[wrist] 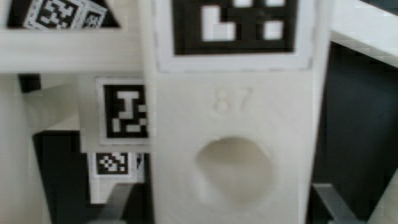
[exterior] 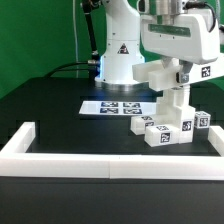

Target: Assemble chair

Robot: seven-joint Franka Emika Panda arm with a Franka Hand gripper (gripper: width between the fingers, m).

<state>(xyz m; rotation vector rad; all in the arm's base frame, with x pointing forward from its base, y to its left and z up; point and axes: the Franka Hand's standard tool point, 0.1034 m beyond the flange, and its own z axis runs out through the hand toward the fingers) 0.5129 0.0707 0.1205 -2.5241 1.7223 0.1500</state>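
The tool (exterior: 181,78), pointing straight down under the bent white arm (exterior: 165,35), is clenched on the level top slab (exterior: 176,100) of the small white blocky plastic chair (exterior: 165,128), on the black desk (exterior: 50,105) at four o'clock from the marker board (exterior: 108,107). Only the wrist view shows the slab's embossed digits (wrist: 231,100) and oval dimple (wrist: 231,165).
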